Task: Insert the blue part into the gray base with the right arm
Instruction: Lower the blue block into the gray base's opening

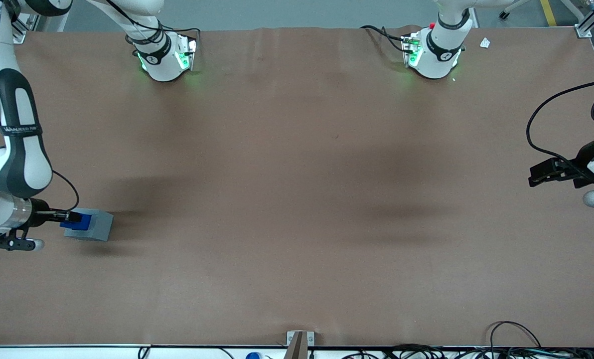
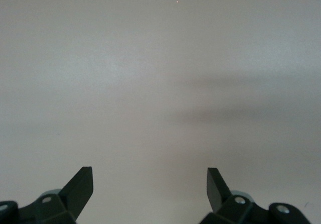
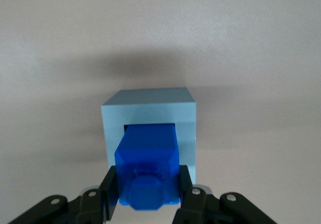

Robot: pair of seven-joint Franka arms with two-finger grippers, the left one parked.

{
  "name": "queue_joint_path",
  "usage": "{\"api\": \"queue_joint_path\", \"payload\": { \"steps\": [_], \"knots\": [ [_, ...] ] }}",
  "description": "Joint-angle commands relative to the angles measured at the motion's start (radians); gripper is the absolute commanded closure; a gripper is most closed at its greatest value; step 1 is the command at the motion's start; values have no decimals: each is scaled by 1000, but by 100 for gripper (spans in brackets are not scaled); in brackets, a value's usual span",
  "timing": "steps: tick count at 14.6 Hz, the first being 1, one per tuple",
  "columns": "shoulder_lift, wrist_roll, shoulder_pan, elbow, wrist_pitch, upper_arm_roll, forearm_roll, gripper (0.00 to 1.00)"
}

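The gray base (image 1: 96,225) lies on the brown table toward the working arm's end, its recess facing the gripper. The blue part (image 1: 77,221) sits with its leading end inside that recess (image 3: 148,128), the rest sticking out. The right arm's gripper (image 1: 69,217) points down at the table and is shut on the blue part (image 3: 148,166), one black finger (image 3: 111,189) pressed on each flank. In the right wrist view the gray base (image 3: 148,106) frames the blue part squarely, with a thin dark gap showing along one edge of the recess.
The two arm pedestals (image 1: 165,57) (image 1: 432,55) stand at the table's edge farthest from the front camera. The parked arm's gripper (image 1: 551,172) hovers at its end of the table. Cables (image 1: 516,344) lie along the table's nearest edge.
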Motion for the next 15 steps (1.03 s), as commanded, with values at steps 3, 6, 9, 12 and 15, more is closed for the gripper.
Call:
{"api": "queue_joint_path", "payload": {
  "steps": [3,6,9,12,15],
  "knots": [
    [32,45,8,5,18,5,-29,100],
    [41,93,1,5,20,6,-18,60],
    [41,99,-4,7,23,8,-9,0],
    [39,88,-9,22,20,8,-10,0],
    [23,84,-6,46,9,8,-20,0]
  ]
}}
